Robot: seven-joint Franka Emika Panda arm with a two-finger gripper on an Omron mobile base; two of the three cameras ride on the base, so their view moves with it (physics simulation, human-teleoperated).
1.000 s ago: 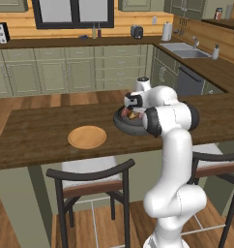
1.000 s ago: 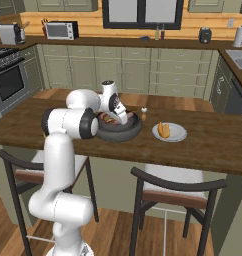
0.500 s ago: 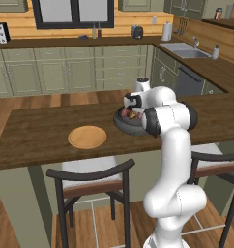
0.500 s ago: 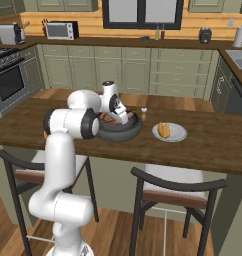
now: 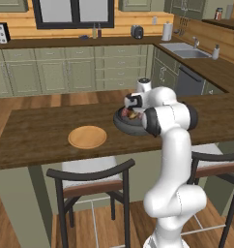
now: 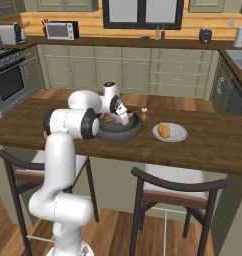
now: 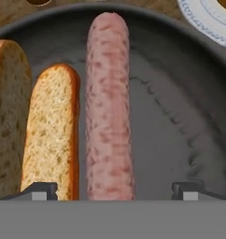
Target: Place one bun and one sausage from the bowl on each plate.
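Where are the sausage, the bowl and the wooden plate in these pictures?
sausage (image 7: 109, 112), hand view, middle of its length.
bowl (image 7: 180, 140), hand view, bare dark floor beside the sausage.
wooden plate (image 5: 87, 137), left base view, centre of its bare face.

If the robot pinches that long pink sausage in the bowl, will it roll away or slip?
Probably a bit. The sausage is round and smooth, so it could roll sideways on the bowl. A bun lies close beside it and might stop it that way. The open gripper straddles it, so a squeeze likely holds.
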